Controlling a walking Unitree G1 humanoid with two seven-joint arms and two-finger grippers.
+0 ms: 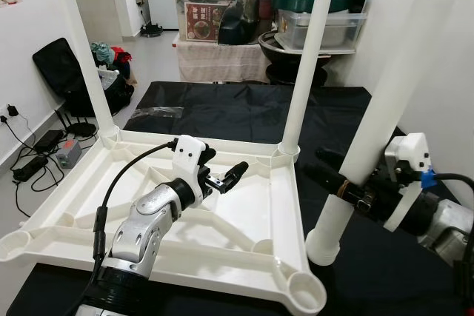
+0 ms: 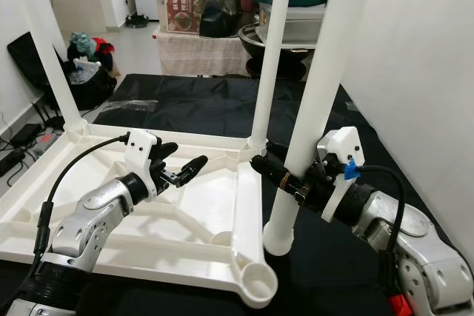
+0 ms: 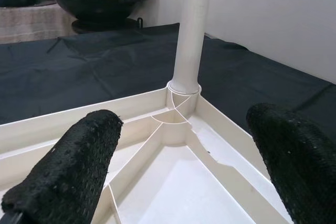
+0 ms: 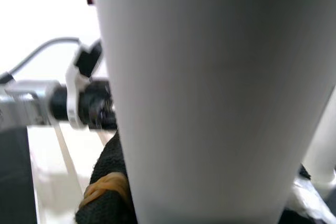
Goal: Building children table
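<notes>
A white plastic children's table top (image 1: 244,209) lies upside down on a black cloth (image 1: 244,112), its ribbed underside facing up so the corner sockets can take legs. Two white legs already stand upright in the far corners: the far left leg (image 1: 83,57) beyond and to the left of the left claw, and the far right leg (image 1: 305,64) just beyond that claw's fingertips.

The left claw (image 1: 222,179) hovers low over the middle of the underside with its two black fingers (image 3: 68,174) spread apart and holding nothing. It seems to be waiting there, or ready to steady the top while the next leg goes in.

The right claw (image 2: 285,175) is clenched around the lower part of a third white leg (image 2: 315,101), held nearly upright with a slight tilt. The leg's flared foot rests on or just above the cloth, beside the top's right edge and outside it. Gripping it low probably gives better control of the end that must enter a socket.

The empty near right socket (image 2: 255,279) sits just in front of and to the left of the held leg's foot, well below the right claw. The near left socket (image 1: 16,244) is also open. By my judgement the build is about half done, and the held leg next needs lifting and lining up over the near right socket
</notes>
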